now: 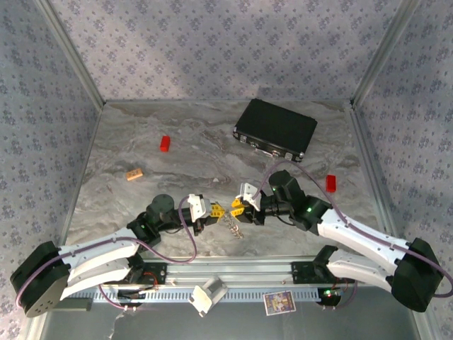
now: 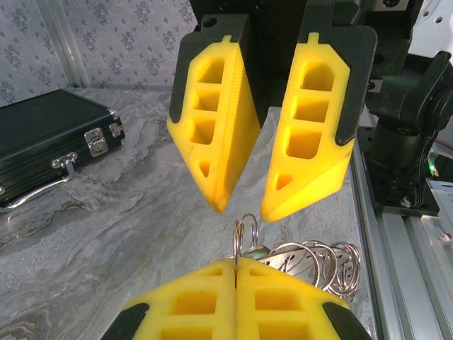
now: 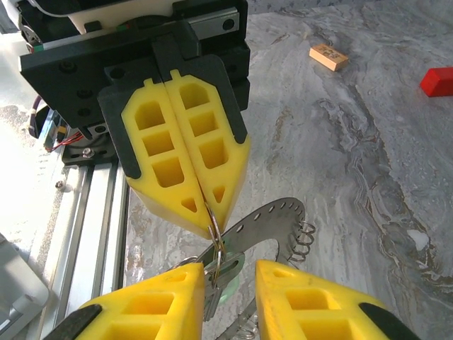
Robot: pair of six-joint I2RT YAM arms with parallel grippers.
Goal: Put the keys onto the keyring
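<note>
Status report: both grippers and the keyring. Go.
Left gripper shut on keyring by its small loop. Right gripper open, tips close by that loop. Black case far off, nothing in the way.

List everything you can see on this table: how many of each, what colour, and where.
black case: one, black with silvery latches, back of the table, slightly right of centre
red blocks: two, red, one far left, one near the right edge
orange-tan block: one, orange-tan, left side
keyring: one, silvery, near centre between the grippers
keys: count unclear, one mint-green head seen, at the keyring
card: one, printed, on the front rail
left gripper: one, yellow fingers, shut on a small loop of the keyring
right gripper: one, yellow fingers, open, facing the left gripper
</note>
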